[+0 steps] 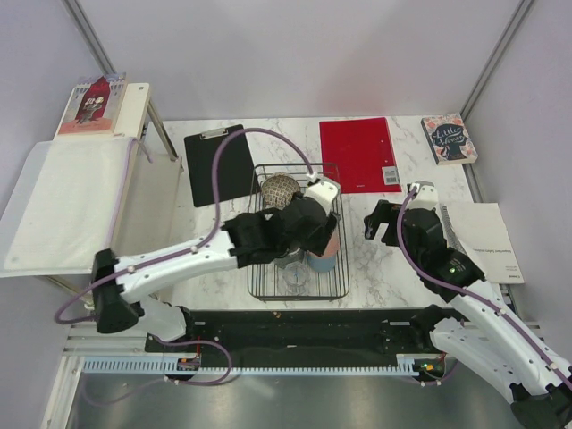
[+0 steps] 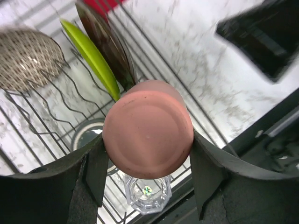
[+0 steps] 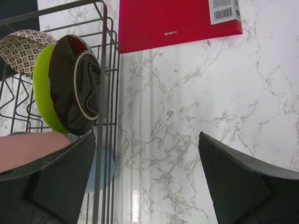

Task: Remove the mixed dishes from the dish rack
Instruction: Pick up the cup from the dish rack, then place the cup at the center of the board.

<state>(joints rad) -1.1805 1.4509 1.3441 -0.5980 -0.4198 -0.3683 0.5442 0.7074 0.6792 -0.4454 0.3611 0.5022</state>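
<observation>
Left gripper (image 2: 148, 156) clamps the pink cup (image 2: 148, 126), base toward its wrist camera, over the dish rack (image 1: 266, 284) beside 2 upright dishes, the lime-green plate (image 2: 91, 58) and dark red plate (image 2: 110, 44). Right gripper (image 3: 147, 179) hangs wide open above the table (image 3: 187, 116), just outside the rack.

marble table (image 1: 371, 273) | dish rack (image 1: 268, 286) | clipboard (image 1: 204, 170) | red folder (image 1: 359, 154) | book (image 1: 449, 138)

Overhead looks down; close wrist views share the dish rack (image 1: 268, 281).
</observation>
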